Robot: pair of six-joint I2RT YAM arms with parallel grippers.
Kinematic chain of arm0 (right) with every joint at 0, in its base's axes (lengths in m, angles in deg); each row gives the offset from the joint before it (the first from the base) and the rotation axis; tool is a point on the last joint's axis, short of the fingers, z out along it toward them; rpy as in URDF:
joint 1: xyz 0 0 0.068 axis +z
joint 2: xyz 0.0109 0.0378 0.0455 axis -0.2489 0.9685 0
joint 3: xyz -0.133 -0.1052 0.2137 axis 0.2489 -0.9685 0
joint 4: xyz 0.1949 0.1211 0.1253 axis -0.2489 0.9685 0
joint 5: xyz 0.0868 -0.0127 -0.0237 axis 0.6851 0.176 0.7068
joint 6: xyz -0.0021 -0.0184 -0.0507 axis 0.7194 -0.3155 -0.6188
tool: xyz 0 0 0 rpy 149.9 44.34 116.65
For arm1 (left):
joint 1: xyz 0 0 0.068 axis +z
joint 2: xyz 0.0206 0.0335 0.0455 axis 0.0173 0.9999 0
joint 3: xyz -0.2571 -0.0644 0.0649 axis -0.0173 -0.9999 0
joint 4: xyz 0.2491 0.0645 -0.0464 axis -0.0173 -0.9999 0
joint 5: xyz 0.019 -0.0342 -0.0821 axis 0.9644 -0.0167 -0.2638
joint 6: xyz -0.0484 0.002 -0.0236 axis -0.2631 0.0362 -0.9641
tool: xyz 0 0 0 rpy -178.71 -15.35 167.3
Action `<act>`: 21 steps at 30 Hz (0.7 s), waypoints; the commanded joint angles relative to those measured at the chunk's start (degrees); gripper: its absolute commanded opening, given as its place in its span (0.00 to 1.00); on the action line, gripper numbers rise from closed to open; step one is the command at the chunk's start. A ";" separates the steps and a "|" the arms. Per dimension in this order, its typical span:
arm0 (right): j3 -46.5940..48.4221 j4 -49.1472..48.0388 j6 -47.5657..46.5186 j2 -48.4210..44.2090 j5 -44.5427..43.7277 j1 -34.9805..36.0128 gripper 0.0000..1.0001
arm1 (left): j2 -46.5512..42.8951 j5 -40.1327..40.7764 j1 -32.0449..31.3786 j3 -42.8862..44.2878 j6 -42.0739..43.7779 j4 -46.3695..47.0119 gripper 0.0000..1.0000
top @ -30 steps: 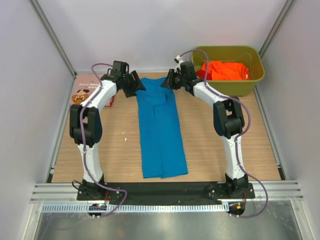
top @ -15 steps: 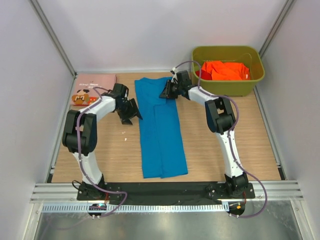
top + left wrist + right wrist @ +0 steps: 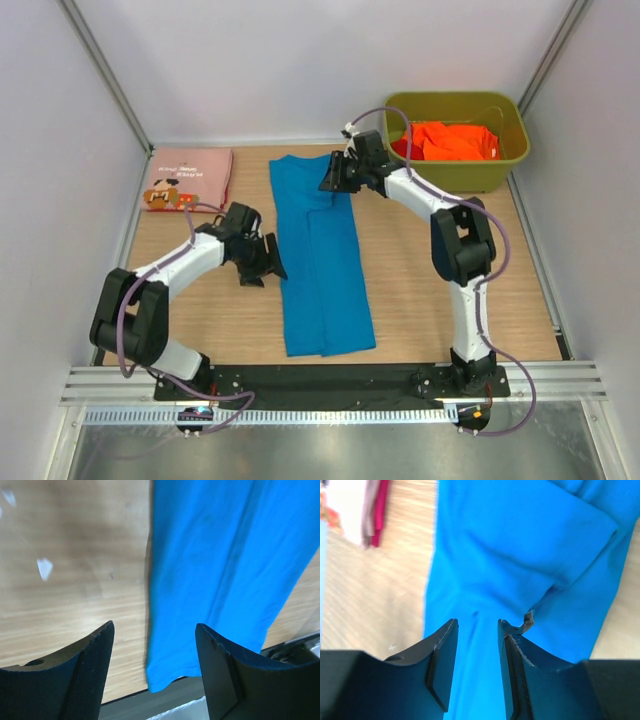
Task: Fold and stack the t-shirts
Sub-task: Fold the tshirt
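**Now: blue strip lying near-to-far, one tool at its flank, one at its far end**

Top view. The blue t-shirt (image 3: 320, 250), folded into a narrow strip, lies flat in the middle of the worktop (image 3: 420, 290), its long axis running from the near edge to the far edge. The left tool (image 3: 265, 268) sits just beside the strip's left edge at about mid-length. The right tool (image 3: 330, 180) hangs over the far end, on its right side. A folded pink t-shirt (image 3: 190, 178) rests at the far left, well apart. An orange t-shirt (image 3: 455, 140) fills the bin (image 3: 510, 152) at the far right.

Left wrist view. The jaws stand wide apart and empty. The strip's left edge runs between them, and the near hem shows just short of the worktop's near edge.

Right wrist view. The jaws stand partly apart with nothing between them, and creased blue cloth lies below.

Judgement. A crosswise fold seems next. The left tool is nearer the near hem and the right is nearer the far end. Bare wood on both sides leaves ample room.
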 commanded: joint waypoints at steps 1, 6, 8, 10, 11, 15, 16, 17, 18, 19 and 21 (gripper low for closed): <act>-5.19 2.49 -0.70 -11.61 -5.69 1.56 0.45 | -4.86 1.03 -2.35 -5.52 -1.85 1.08 0.68; -15.81 11.45 3.34 -22.23 -11.84 3.32 0.44 | -7.85 0.33 -6.13 -11.08 -6.34 2.49 0.68; -21.86 15.75 4.66 -25.75 -14.92 4.64 0.44 | -9.61 0.32 -8.32 -13.53 -8.17 2.49 0.68; -26.37 19.00 7.11 -31.89 -19.49 7.10 0.44 | -12.84 1.72 -9.91 -15.47 -10.11 2.49 0.68; -30.74 20.16 8.09 -34.19 -19.85 7.80 0.44 | -13.82 2.34 -11.31 -17.57 -10.99 2.49 0.67; -42.51 23.24 14.15 -44.47 -23.81 10.88 0.44 | -18.31 4.02 -14.13 -21.79 -15.39 2.49 0.65; -44.82 23.68 15.38 -49.02 -24.07 12.45 0.44 | -18.75 4.02 -14.57 -22.24 -16.52 2.40 0.65; -49.11 23.94 17.91 -50.89 -24.25 13.33 0.44 | -19.63 4.02 -15.79 -22.51 -16.97 2.32 0.64; -50.89 24.03 18.90 -52.91 -24.42 14.65 0.45 | -19.81 4.10 -16.50 -22.60 -17.32 1.97 0.64; -52.56 24.38 19.69 -54.58 -24.51 15.71 0.45 | -20.07 4.80 -17.29 -22.60 -18.20 1.35 0.64; -56.07 26.14 22.67 -58.37 -24.95 18.26 0.47 | -20.60 5.86 -19.84 -22.51 -19.17 -0.05 0.64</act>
